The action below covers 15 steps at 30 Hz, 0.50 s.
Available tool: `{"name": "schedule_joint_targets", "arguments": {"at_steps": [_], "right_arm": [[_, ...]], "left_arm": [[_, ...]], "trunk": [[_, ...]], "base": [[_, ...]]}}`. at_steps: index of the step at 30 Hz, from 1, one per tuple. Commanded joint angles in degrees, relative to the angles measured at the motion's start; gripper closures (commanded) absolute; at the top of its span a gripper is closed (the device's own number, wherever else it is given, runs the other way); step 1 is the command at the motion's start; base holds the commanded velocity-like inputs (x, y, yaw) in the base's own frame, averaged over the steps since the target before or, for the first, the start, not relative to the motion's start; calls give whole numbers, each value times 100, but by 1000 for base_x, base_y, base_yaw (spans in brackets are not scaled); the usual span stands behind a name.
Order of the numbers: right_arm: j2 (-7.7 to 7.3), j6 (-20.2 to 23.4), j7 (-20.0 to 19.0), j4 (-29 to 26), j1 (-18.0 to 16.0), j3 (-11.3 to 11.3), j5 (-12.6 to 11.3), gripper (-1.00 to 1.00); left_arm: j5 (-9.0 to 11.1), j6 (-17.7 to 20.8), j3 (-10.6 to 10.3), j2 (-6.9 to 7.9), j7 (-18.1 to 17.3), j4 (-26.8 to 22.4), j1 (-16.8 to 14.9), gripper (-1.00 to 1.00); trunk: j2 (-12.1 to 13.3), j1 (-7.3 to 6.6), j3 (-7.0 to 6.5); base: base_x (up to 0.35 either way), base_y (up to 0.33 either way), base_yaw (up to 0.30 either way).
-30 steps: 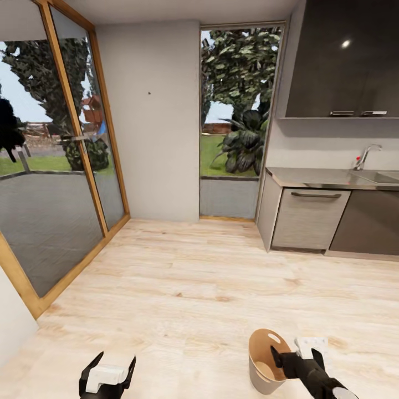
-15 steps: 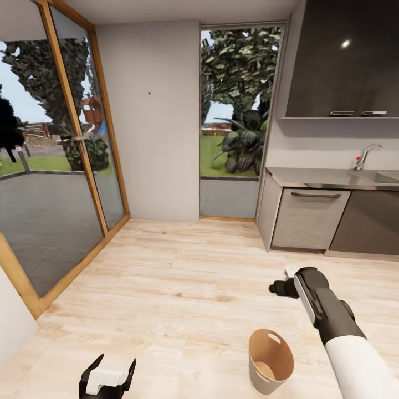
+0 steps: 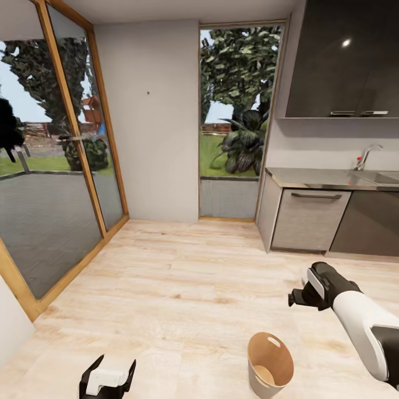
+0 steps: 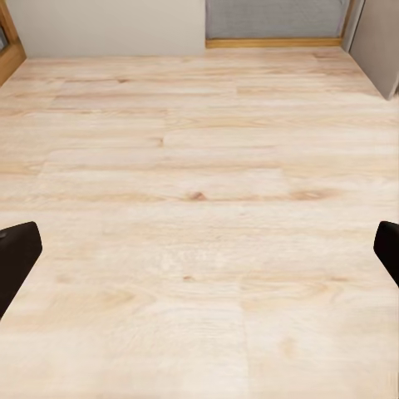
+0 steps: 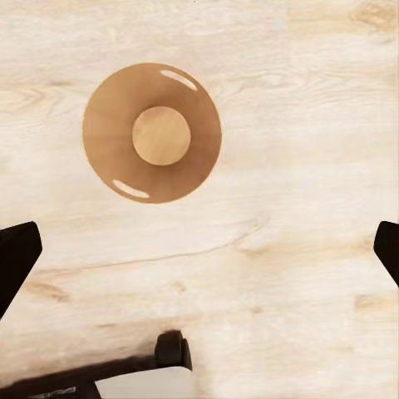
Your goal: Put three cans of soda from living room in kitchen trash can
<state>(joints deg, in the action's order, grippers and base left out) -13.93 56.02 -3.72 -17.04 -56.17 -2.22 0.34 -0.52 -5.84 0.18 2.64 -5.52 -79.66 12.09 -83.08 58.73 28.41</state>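
Right jaws (image 3: 293, 299) spread wide above tash can (image 3: 270, 366), pale kitchen floor (image 3: 183, 277)

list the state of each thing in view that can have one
tash can: upright on the floor, nothing inside, not held
left gripper: jaws open, holding nothing
right gripper: raised above the tash can, jaws open, holding nothing
lower cabinet door: closed
upper cabinet: closed
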Motion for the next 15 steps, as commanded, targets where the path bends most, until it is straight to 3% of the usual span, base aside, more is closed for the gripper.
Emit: {"name": "schedule_joint_targets", "arguments": {"at_steps": [1, 9, 15], "right_arm": [[-1, -3, -3, 11, -3, 4, -1, -100], [-1, -17, -10, 48, -15, 25, -2, -100], [22, -20, -7, 47, -9, 39, 26, -100]], "left_arm": [[0, 6, 0, 0, -2, 1, -1, -100], [-1, 26, 0, 0, -5, -5, -1, -100], [19, -23, 0, 0, -1, -6, -1, -100]], "trunk": [[0, 0, 0], [0, 0, 0], [0, 0, 0]], "base": [[239, -142, 0], [254, -156, 0], [70, -42, 0]]}}
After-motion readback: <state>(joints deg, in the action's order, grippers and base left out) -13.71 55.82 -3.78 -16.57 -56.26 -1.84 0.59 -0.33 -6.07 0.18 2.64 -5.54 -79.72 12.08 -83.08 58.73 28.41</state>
